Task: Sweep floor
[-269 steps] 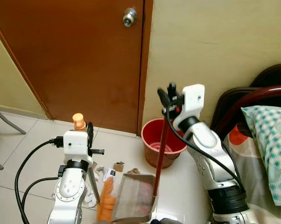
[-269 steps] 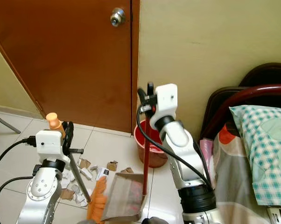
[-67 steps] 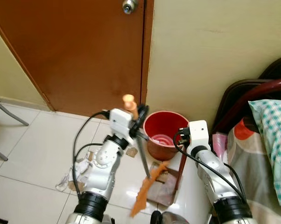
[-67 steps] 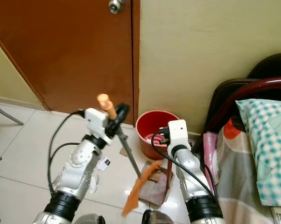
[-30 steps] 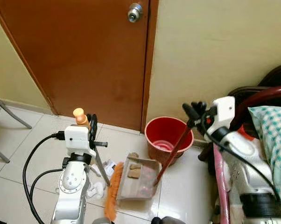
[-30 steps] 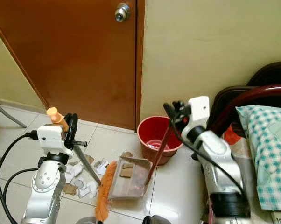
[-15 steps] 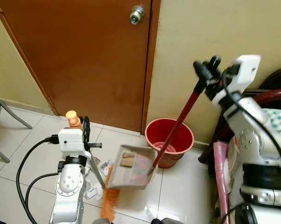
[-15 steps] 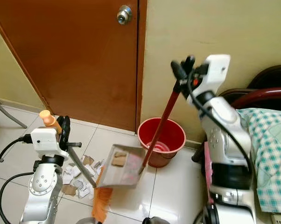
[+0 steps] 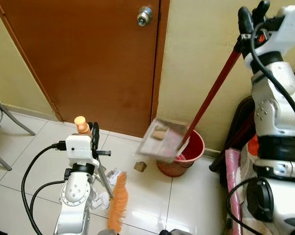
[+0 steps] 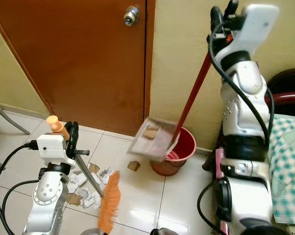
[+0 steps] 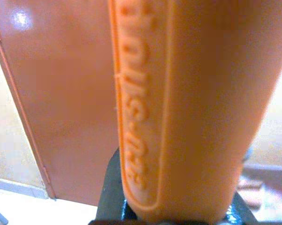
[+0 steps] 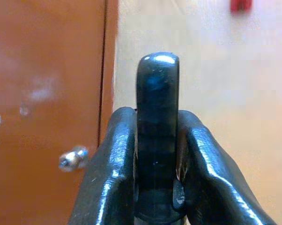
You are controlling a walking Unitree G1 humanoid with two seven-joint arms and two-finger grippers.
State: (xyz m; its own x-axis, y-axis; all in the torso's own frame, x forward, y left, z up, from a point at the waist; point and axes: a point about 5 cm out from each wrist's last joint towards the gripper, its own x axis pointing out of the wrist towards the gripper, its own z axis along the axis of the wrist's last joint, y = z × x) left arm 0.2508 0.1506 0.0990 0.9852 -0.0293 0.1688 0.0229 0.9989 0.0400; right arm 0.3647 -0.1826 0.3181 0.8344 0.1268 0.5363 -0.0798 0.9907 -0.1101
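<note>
My right gripper [image 9: 249, 14] is clamped on the dustpan [image 9: 159, 140] handle, pan tilted over the red bucket [image 9: 192, 147], my left gripper [image 9: 92, 138] grips the broom [image 9: 119, 200]; scraps could slide past the rim

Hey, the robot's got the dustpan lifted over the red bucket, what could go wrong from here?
The dustpan hangs tilted, only partly above the red bucket, so scraps might spill onto the floor; one piece already lies beside it. The right gripper holds the long handle at its very top, so the pan may swing.
</note>
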